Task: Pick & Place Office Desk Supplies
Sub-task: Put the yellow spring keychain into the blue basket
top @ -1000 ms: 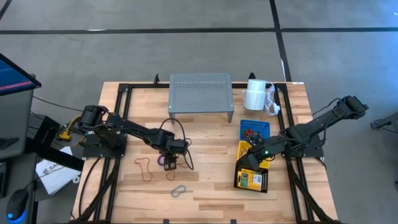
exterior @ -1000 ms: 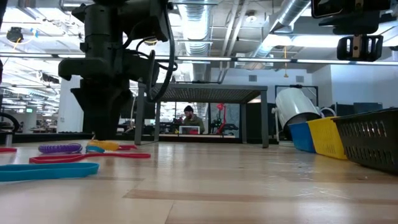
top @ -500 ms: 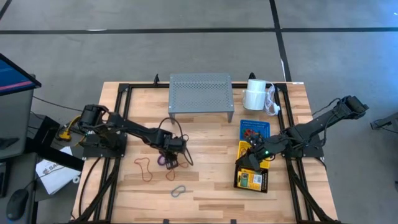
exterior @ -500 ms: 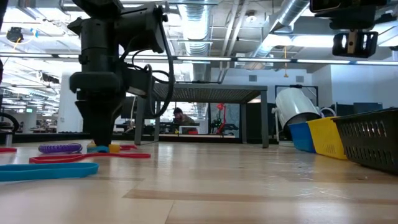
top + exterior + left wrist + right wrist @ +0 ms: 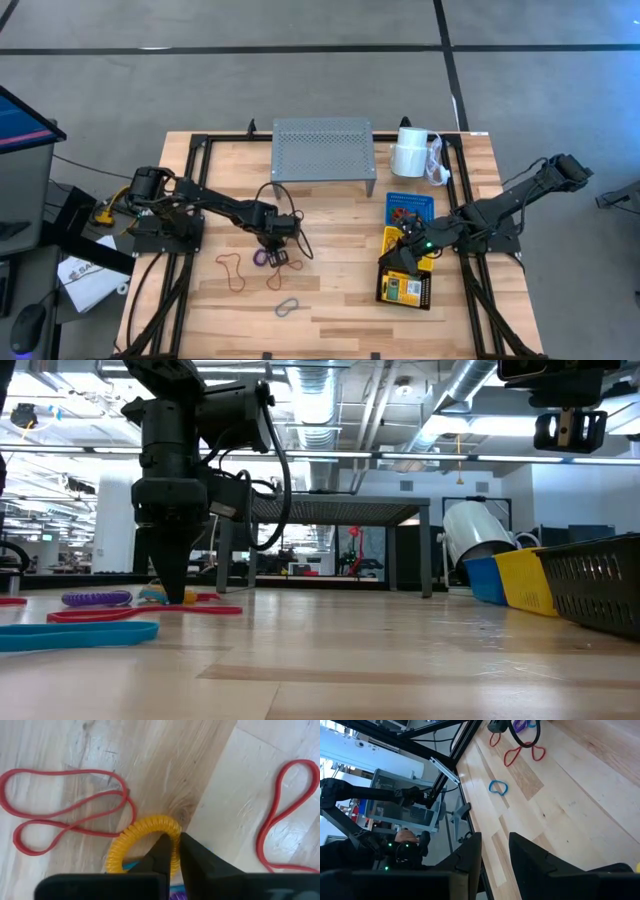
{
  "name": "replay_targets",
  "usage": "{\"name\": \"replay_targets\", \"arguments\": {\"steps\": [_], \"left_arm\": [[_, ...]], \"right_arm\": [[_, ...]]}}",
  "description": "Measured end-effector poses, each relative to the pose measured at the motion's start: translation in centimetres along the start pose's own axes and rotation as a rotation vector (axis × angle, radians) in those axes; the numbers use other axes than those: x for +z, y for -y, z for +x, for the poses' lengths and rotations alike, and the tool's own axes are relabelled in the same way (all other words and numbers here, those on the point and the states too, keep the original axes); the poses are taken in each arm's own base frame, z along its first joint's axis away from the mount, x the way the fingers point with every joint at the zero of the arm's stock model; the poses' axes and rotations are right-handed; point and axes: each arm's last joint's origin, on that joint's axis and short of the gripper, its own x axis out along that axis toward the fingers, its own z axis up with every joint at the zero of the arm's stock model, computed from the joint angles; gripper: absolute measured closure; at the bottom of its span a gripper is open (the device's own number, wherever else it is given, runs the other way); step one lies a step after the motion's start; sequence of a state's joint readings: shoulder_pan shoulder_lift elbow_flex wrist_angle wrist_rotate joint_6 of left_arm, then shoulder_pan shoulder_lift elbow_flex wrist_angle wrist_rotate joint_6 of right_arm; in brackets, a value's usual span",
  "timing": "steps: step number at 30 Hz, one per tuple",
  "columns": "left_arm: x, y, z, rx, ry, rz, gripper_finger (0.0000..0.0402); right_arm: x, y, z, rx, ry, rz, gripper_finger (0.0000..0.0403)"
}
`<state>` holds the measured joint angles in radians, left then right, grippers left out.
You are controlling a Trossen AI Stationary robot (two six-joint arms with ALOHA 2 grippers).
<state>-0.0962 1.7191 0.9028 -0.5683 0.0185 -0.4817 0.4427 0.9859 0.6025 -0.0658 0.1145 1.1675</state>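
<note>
A yellow coiled loop [image 5: 131,841] lies flat on the wood table, with a purple loop [image 5: 262,258] and a red loop [image 5: 65,810] beside it. My left gripper [image 5: 174,851] stands over it, pointing down, shut on its strand; in the low view its tip [image 5: 180,596] is at the table top. My right gripper [image 5: 495,852] hangs open with nothing between its fingers, above the yellow basket [image 5: 398,240] and the black basket [image 5: 404,290], which holds a crayon box. A blue basket [image 5: 410,208] sits behind them. My left gripper pinches the yellow loop's coiled strand [image 5: 172,831] between its two fingers, at the bend of the loop. The fingers come from above, pointing down, and lie across the strand. The loop still lies flat on the table.
A blue-grey loop [image 5: 288,306] lies nearer the front edge, and another red loop [image 5: 233,270] to the left. A grey perforated shelf [image 5: 323,150] and a white paper roll [image 5: 410,152] stand at the back.
My left gripper has come down onto the table and shut on the yellow loop, which has stayed where it lay.
</note>
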Motion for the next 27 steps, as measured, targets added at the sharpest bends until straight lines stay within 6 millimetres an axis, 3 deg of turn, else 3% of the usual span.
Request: {"name": "replay_targets", "arguments": {"steps": [7,18,27], "left_arm": [[-0.1,0.2,-1.4,-0.041,0.042,-0.02,0.0396],[0.1,0.3,-8.7,-0.219,0.354,-0.093,0.0399],[0.8,1.1,-16.3,-0.547,0.828,-0.116,0.0399]], "right_arm": [[0.1,0.0,0.0,-0.002,0.018,0.001,0.0306],[1.1,-1.5,-0.2,0.121,0.172,-0.139,0.0306],[3.5,-3.3,-0.4,0.3,0.419,-0.24,0.0297]]}}
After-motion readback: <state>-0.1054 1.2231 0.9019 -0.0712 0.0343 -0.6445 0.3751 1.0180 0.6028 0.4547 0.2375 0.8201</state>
